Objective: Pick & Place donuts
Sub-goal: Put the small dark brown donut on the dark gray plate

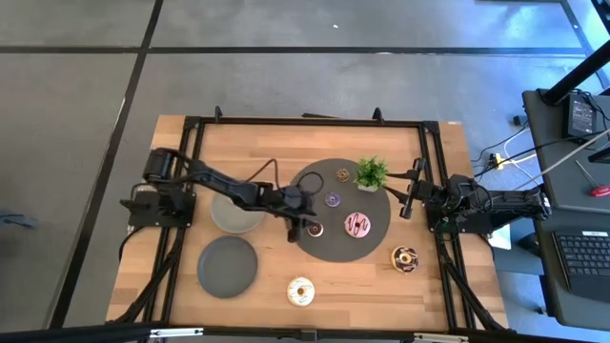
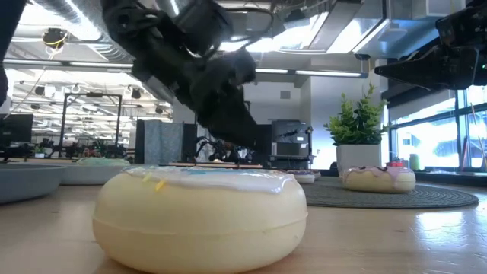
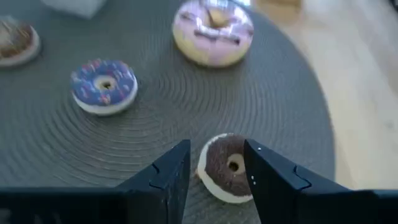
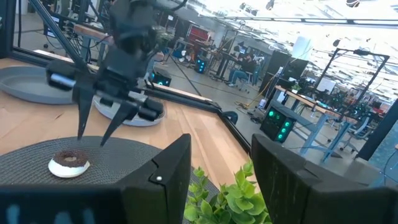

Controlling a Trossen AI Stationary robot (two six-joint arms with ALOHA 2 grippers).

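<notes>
My left gripper [image 1: 305, 226] reaches over the dark round mat [image 1: 319, 250], open, fingers pointing down. A small chocolate-topped donut [image 3: 229, 168] lies flat on the mat just ahead of the gap between its fingers. The right wrist view shows those fingertips [image 4: 91, 140] slightly above that donut [image 4: 68, 163], apart from it. Also on the mat lie a small purple donut [image 3: 104, 86], a pink donut [image 3: 213, 31] and a tiny brown one [image 1: 342, 173]. My right gripper [image 1: 410, 197] waits open at the mat's right edge, above the plant.
A chocolate-sprinkled donut [image 1: 405, 257] and a cream donut [image 1: 301, 291] lie on the bare wood near the front edge. Two grey plates [image 1: 228, 266] [image 1: 236, 217] sit left of the mat. A small potted plant [image 1: 371, 172] stands at the mat's far right.
</notes>
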